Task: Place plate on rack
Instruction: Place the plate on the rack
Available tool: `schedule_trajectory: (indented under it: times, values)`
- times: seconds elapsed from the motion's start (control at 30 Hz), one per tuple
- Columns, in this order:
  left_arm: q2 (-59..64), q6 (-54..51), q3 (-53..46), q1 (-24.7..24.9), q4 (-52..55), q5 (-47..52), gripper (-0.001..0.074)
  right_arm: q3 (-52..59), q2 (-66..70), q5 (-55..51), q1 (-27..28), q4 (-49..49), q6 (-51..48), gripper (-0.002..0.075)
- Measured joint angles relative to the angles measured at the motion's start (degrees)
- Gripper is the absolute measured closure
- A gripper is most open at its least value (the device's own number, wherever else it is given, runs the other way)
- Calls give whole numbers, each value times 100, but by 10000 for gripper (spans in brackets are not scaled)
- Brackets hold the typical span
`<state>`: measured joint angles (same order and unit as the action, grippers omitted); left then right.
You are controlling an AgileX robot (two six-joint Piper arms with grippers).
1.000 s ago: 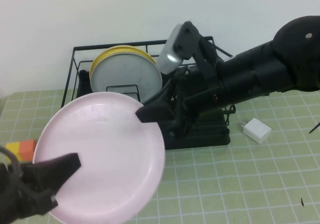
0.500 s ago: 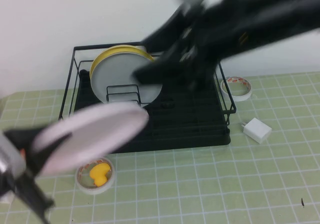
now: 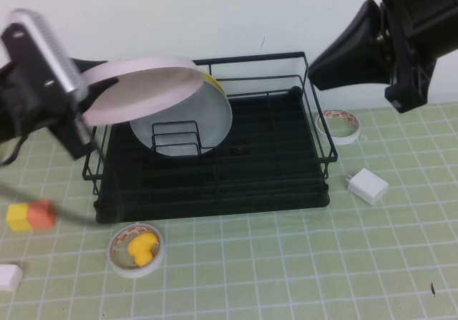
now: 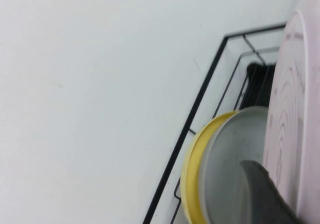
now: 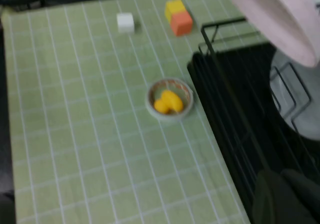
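Observation:
The pale pink plate hangs tilted, nearly edge-on, over the left part of the black wire rack. My left gripper is shut on its left rim. In the left wrist view one finger lies on the plate's face. A grey plate and a yellow plate stand in the rack just behind it. My right gripper is raised above the rack's right end, shut and empty. The right wrist view shows it above the rack.
A tape roll with a yellow piece inside lies in front of the rack. An orange and yellow block and a white cube lie at the left. Another tape roll and a white charger lie to the rack's right.
The left gripper has lifted the pink plate from low at the front left up over the rack and turned it edge-on. The right gripper has left the plate and pulled up to the right.

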<state>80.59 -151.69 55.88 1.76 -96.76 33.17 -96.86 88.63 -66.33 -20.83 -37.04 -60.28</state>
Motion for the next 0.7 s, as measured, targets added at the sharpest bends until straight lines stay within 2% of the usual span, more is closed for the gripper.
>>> schedule_trajectory:
  times: [0.27,0.47,0.7]
  values:
    - [1919,-677,1364,226,0,-50,612,0,0,94,0,645,48,723]
    - [2670,-1299,1950,577,0,-373,612,0,0,89,0,1131,398,725]
    - [3085,-1281,2298,682,-39,-444,612,0,0,-55,0,1422,554,726]
